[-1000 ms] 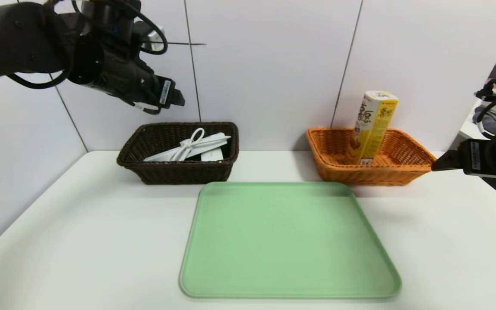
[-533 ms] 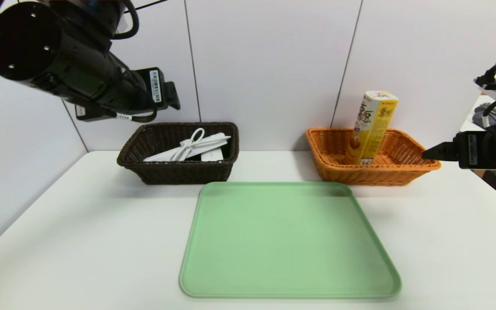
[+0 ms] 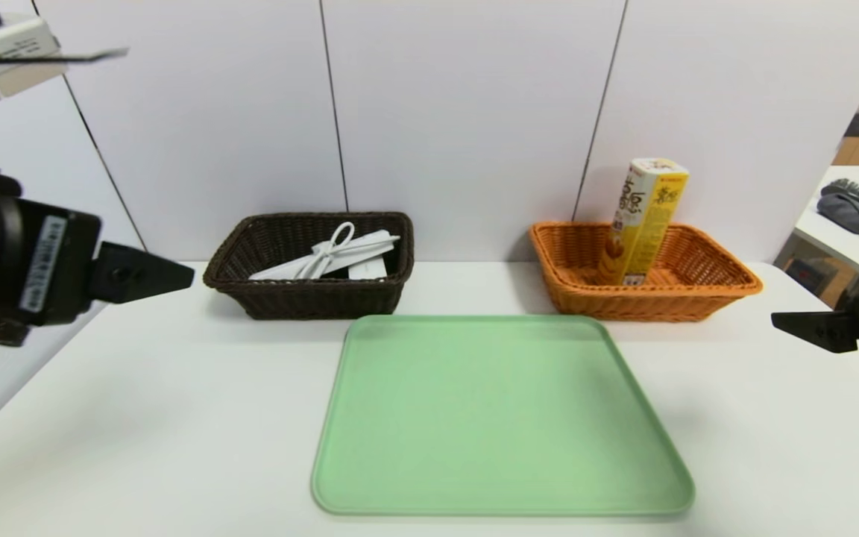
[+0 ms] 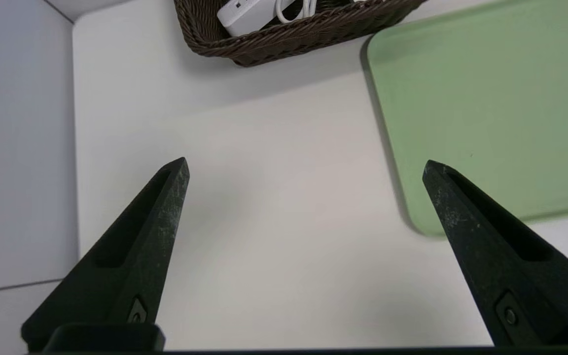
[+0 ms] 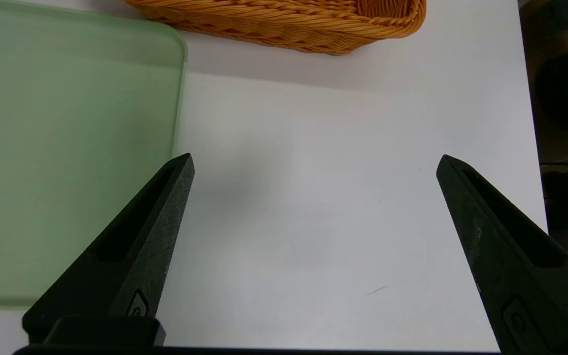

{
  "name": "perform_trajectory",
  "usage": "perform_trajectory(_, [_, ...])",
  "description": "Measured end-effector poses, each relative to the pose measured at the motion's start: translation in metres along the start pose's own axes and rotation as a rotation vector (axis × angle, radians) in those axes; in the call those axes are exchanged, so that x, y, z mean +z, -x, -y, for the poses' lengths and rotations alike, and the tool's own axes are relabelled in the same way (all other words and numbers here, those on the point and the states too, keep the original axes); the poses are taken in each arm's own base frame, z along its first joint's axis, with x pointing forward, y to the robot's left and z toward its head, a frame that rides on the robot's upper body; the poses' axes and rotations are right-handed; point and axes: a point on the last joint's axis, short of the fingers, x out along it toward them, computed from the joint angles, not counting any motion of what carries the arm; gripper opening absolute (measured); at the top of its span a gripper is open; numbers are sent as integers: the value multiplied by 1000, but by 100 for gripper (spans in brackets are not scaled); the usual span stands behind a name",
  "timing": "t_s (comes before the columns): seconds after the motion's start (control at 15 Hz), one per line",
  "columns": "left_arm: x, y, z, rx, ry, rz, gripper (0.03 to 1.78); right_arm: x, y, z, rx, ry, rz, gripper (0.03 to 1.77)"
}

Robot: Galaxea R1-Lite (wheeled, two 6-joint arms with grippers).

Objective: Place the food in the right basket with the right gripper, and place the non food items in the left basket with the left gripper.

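The yellow snack carton (image 3: 644, 221), the food, stands leaning in the orange right basket (image 3: 705, 298). In the dark brown left basket (image 3: 303, 302) lie the white power strip (image 3: 325, 259) with its looped cord and a flat white device (image 3: 367, 268). My left gripper (image 3: 176, 274) hangs open over the table's left side, short of the dark basket (image 4: 284, 42), with nothing between its fingers. At the right edge my right gripper (image 3: 784, 321) is open and empty over bare table, near the orange basket (image 5: 294, 24).
A green tray (image 3: 500, 418) lies at the table's middle, its corners showing in the left wrist view (image 4: 486, 113) and the right wrist view (image 5: 67, 148). White wall panels stand behind the baskets. The table's right edge (image 5: 535, 148) drops off beside the right gripper.
The left arm has swung from above the dark basket to the table's left side. The right gripper has pulled back, away from the orange basket.
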Motion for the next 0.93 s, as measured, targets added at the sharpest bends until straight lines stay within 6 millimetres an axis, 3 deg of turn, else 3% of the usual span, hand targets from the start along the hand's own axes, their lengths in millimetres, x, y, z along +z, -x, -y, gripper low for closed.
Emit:
perform_trajectory(0.2, [-27, 18, -14, -58, -153, 49, 169, -12, 22, -1, 38, 34, 51, 170])
perform_trajectory(0.4, [-51, 27, -30, -24, -128, 96, 169, -18, 34, 0, 57, 40, 92, 170])
perform_trajectory(0.93, [-67, 38, -67, 344, 84, 165, 169, -19, 40, 7, 35, 8, 120, 170])
